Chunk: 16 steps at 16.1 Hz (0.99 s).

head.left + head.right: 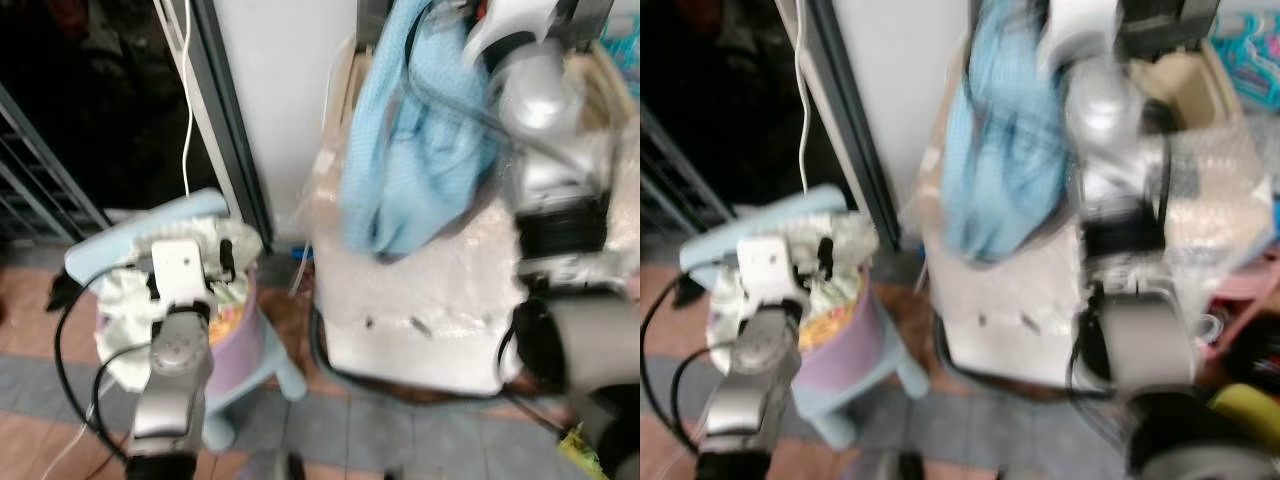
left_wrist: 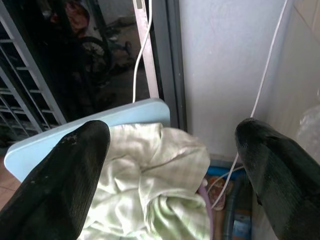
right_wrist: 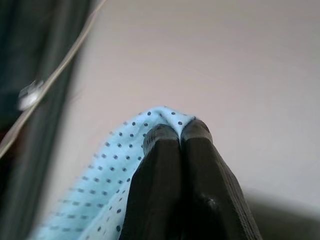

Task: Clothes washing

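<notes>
A light blue dotted garment point(image 1: 415, 150) hangs from high up, draped over the front of the white washing machine point(image 1: 420, 310). My right gripper point(image 3: 177, 134) is shut on the blue dotted cloth point(image 3: 105, 185), raised above the machine. My left gripper point(image 2: 170, 150) is open, hovering just above a pale green-white cloth point(image 2: 155, 190) piled in a lilac basket point(image 1: 238, 340). That basket sits on a light blue stool point(image 1: 150, 225) to the left of the machine.
A dark doorway with a metal grille point(image 1: 40, 190) lies at the left, and a white cable point(image 1: 187, 90) hangs down the door frame. A grey hose point(image 1: 330, 365) curls at the machine's base. The floor is tiled. Pink and yellow items point(image 1: 1240, 390) sit at the right.
</notes>
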Motion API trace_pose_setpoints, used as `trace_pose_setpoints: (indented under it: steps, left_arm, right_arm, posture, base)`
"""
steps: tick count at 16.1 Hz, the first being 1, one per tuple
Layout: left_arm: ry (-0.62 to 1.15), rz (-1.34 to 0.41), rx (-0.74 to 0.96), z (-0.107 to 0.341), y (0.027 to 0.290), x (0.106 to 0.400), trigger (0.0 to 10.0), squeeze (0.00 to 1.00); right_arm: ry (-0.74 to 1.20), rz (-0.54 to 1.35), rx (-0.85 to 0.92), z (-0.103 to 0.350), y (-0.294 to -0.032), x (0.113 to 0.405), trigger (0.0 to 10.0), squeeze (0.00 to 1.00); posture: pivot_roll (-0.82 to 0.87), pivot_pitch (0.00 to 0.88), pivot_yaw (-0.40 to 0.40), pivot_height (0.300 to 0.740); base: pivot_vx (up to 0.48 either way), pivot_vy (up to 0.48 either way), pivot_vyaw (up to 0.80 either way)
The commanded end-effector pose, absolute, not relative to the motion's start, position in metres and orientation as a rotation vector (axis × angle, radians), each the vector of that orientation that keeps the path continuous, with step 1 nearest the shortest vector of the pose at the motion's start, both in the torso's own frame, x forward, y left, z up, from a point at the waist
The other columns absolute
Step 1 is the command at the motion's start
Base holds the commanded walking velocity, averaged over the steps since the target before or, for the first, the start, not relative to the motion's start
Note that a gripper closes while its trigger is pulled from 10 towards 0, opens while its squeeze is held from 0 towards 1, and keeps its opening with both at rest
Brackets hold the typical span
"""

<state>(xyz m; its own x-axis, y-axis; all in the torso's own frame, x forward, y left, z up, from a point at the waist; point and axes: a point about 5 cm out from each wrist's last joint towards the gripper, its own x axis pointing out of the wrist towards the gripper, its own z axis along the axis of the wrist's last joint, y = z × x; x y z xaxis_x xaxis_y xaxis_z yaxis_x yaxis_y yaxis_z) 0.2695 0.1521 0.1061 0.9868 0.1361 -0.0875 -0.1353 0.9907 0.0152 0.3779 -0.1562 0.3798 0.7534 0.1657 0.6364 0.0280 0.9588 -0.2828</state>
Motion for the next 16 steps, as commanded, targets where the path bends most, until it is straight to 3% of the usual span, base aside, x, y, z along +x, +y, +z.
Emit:
trace_pose_setpoints:
  steps: [1, 4, 5, 6, 9, 15, 16]
  left_arm:
    - [0.083, 0.130, 0.013, 0.108, 0.150, 0.269, 10.0, 0.00]
    - [0.086, 0.136, 0.008, 0.107, 0.150, 0.268, 10.0, 0.00]
    - [0.091, 0.135, 0.005, 0.106, 0.149, 0.268, 10.0, 0.00]
    - [0.097, 0.136, 0.005, 0.106, 0.149, 0.269, 10.0, 0.00]
    - [0.095, 0.132, -0.006, 0.106, 0.149, 0.271, 10.0, 0.00]
    - [0.090, 0.150, -0.048, 0.108, 0.147, 0.277, 10.0, 0.00]
    - [0.095, 0.168, -0.056, 0.108, 0.148, 0.278, 10.0, 0.00]
  right_arm:
    - [-0.770, 0.009, -0.278, 0.390, -0.171, 0.375, 10.0, 0.00]
    - [-0.777, -0.046, -0.328, 0.383, -0.180, 0.380, 10.0, 0.00]
    - [-0.700, -0.035, -0.326, 0.359, -0.180, 0.387, 10.0, 0.00]
    - [-0.517, 0.000, -0.290, 0.306, -0.175, 0.393, 10.0, 0.00]
    - [-0.332, 0.083, -0.235, 0.243, -0.161, 0.384, 10.0, 0.00]
    - [-0.205, 0.115, -0.196, 0.213, -0.155, 0.374, 10.0, 0.00]
    - [-0.221, 0.068, -0.179, 0.217, -0.162, 0.375, 10.0, 0.54]
  posture:
    - [-0.04, 0.000, 0.076, 0.740]
    - [-0.05, 0.000, 0.069, 0.740]
    - [-0.05, 0.001, 0.068, 0.740]
    - [-0.05, 0.007, 0.069, 0.740]
    - [-0.05, 0.012, 0.072, 0.740]
    - [-0.06, 0.016, 0.071, 0.740]
    - [-0.06, 0.016, 0.071, 0.740]
  base:
    - [0.270, 0.000, 0.00]
    - [0.271, 0.000, 0.00]
    - [0.266, 0.000, 0.00]
    - [0.000, 0.000, 0.00]
    - [0.000, 0.000, 0.00]
    - [0.324, 0.000, 0.00]
    - [0.401, 0.000, 0.00]
